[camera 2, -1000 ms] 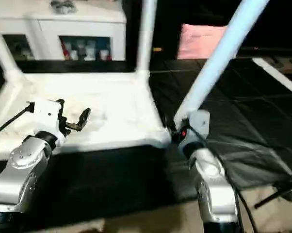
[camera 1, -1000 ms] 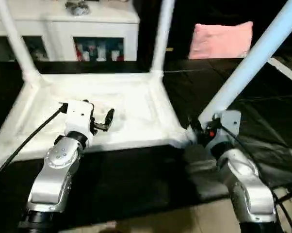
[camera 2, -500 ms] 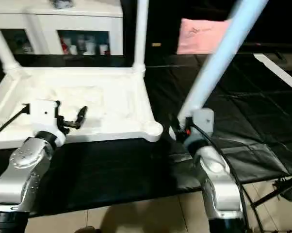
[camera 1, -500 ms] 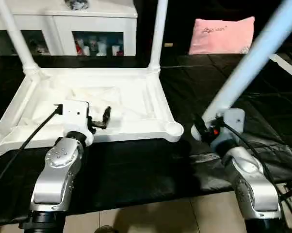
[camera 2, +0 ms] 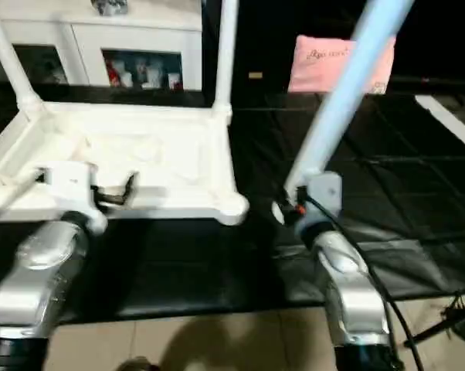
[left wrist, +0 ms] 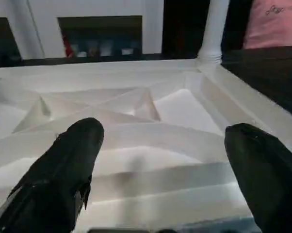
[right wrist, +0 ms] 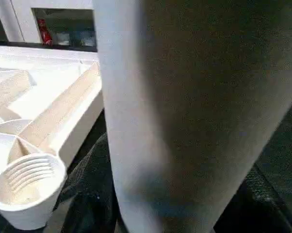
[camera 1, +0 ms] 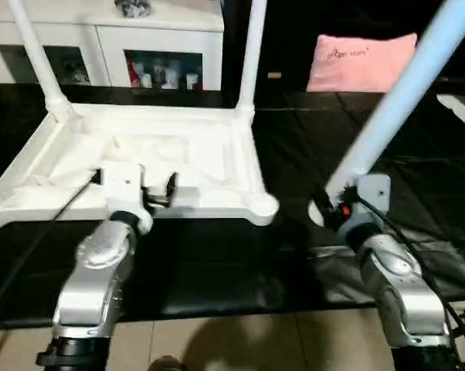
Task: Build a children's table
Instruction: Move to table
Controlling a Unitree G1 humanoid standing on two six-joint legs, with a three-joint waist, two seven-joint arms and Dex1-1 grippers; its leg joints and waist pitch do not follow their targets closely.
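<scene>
Black fingers (left wrist: 63,174) of the left gripper (camera 1: 160,191) are spread wide apart and empty, held just over the near rim of the upturned table top (camera 1: 209,166). The right gripper (camera 1: 329,209) is clamped on the lower end of a long white leg (camera 1: 395,97), which is held slanting up and away, beside the table's near right corner.

The table top is lying upside down on a black mat (camera 1: 310,147), its ribbed underside facing up. Two legs are seen already standing upright in the far corner sockets — one at the far left (camera 1: 33,58), one at the far right (camera 1: 252,54). The near right socket (right wrist: 24,174) is seen open and empty, close beside the held leg but not yet touched by it.

Judged from this, the build is about half done — the held leg is still to be seated. A pink pillow (camera 1: 360,58) and a white cabinet (camera 1: 109,46) are seen behind.
</scene>
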